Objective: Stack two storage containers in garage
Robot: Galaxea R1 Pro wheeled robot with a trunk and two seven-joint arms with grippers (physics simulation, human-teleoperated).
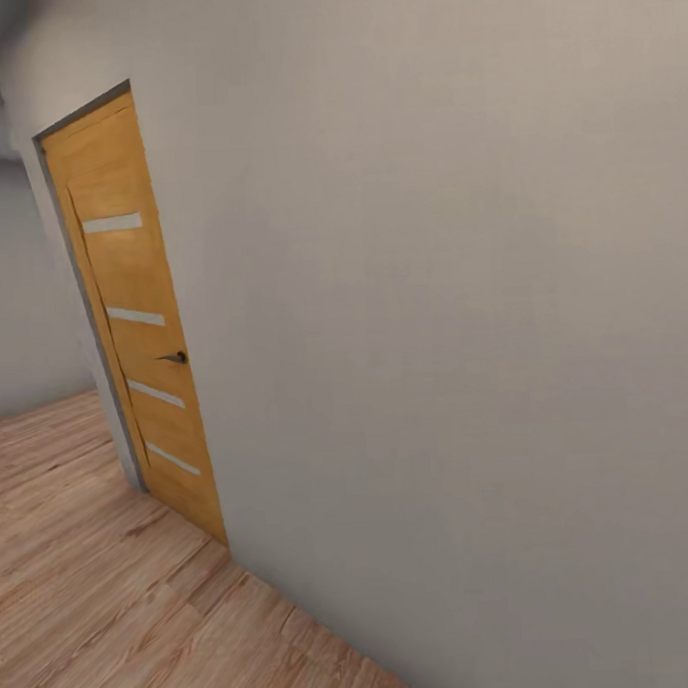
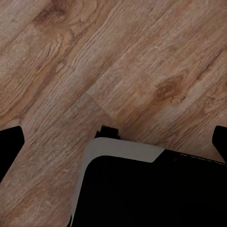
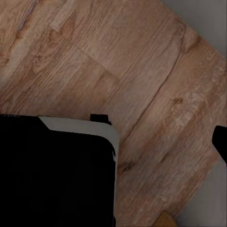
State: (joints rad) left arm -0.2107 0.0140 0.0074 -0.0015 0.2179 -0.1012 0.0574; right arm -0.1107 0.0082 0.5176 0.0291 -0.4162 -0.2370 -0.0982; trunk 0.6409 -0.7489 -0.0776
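Two pincers hang over light wood planks [image 2: 142, 56], fingertips spread wide, holding nothing; wooden door [image 1: 133, 323] in a pale wall [image 1: 463, 329]; containers out of sight; probably light, thin-walled, best gripped by opposite rims.

black base [image 2: 142, 194], pale grey rim, black fingertips [image 2: 9, 146]

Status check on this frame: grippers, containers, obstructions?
Left gripper open, empty. Right: one fingertip visible, state unclear. Wall ahead, wooden door shut.
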